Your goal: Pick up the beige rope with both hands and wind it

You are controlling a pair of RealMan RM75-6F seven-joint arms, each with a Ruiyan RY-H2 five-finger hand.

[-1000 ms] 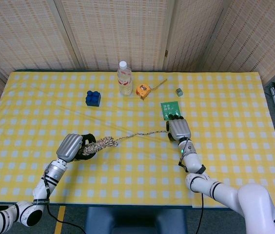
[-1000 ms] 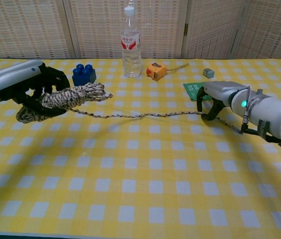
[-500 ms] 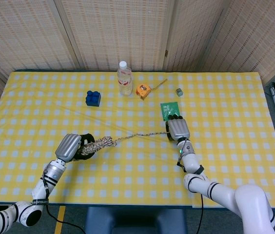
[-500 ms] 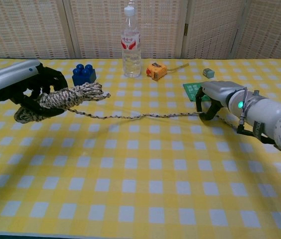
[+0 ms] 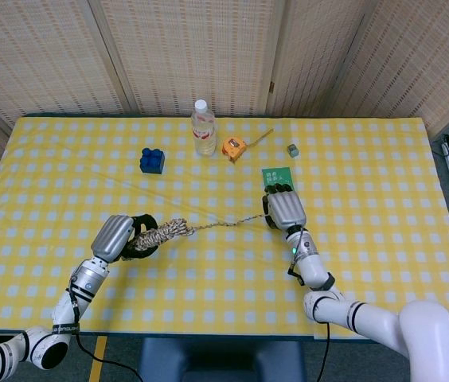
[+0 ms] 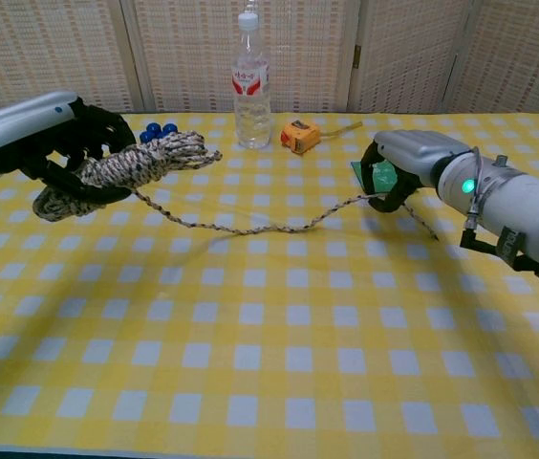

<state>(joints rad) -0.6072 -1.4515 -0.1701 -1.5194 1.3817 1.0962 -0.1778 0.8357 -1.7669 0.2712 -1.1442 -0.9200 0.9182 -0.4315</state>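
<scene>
Left hand (image 6: 45, 143) gripped the wound beige braided rope (image 6: 126, 170); right hand (image 6: 405, 164) pinched its slack tail; next wrap needed light tension.

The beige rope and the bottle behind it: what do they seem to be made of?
The beige rope looks like braided fibre, perhaps cotton or jute: matte, speckled beige and dark strands, and it sags softly between the left hand and the right hand. The bottle looks like clear glossy plastic with a white cap and a printed label.
</scene>
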